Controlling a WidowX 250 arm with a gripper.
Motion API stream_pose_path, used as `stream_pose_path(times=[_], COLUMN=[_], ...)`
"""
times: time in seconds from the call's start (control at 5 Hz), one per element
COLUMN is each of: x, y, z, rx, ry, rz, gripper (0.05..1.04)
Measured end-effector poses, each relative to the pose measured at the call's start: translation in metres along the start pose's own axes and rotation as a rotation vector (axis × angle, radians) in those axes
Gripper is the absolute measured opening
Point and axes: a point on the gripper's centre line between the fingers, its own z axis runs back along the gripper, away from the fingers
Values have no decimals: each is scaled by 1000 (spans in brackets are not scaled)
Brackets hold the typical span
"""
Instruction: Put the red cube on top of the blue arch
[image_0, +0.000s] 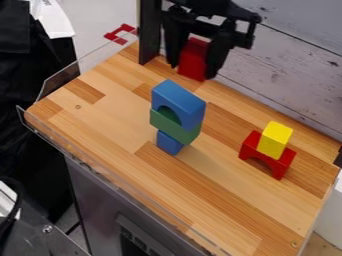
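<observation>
The black gripper (194, 56) is at the top of the camera view, shut on the red cube (193, 60), a block that looks taller than wide between its fingers. Below it and slightly to the left in the view, the blue arch (178, 102) tops a stack at the middle of the wooden surface. Under the arch lies a green block (172, 126), and a small blue block (169, 143) forms the base. The red block appears apart from the arch, up and behind it.
On the right, a yellow block (274, 140) sits on a red arch (266, 155). The wooden table (220, 220) has a transparent rim along its left and front edges. A white plank wall (287, 80) stands behind, and a dark post (149, 32) rises left of the gripper.
</observation>
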Motion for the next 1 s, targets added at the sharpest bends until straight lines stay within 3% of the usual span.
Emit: stream_pose_path(times=[0.2, 1.0], x=[-8, 2], y=[1, 11], z=[-9, -33], rx=[-4, -46], ry=[36, 83], rz=[-1, -14], gripper=[579, 579])
